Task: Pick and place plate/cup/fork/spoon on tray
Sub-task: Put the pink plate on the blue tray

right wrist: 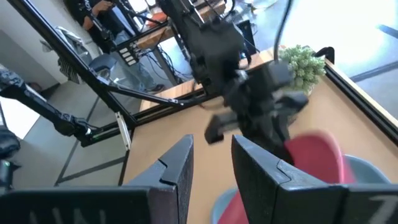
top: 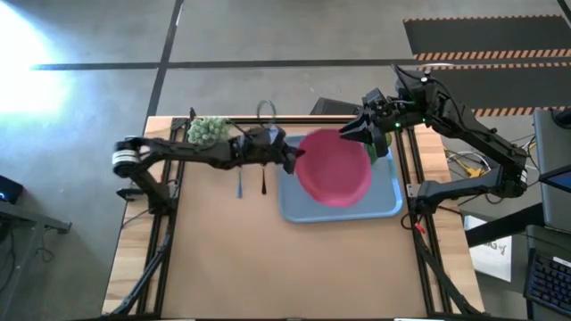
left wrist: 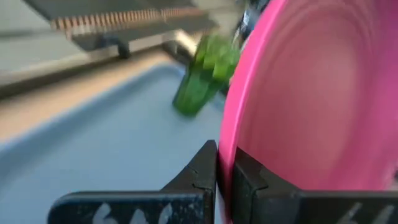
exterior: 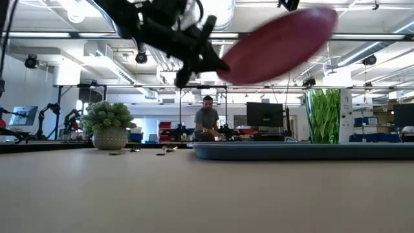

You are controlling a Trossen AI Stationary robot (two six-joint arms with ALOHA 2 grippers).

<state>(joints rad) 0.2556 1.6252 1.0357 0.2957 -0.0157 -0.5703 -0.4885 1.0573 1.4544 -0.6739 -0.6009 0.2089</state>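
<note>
Left gripper (left wrist: 224,177) pinches the pink plate (top: 335,168) by its rim, tilted above the tray (top: 299,207); its wrist view shows the cup (left wrist: 202,81) beyond. Right gripper (top: 346,131) hovers part-open, empty.

Bright room, glare, motion blur

The plate (left wrist: 317,93) looks like smooth, shiny pink plastic. The cup (left wrist: 202,78) is see-through green plastic. The tray (top: 388,203) is smooth, dull blue plastic. The tabletop (top: 268,267) looks like flat, matt brown wood
</note>
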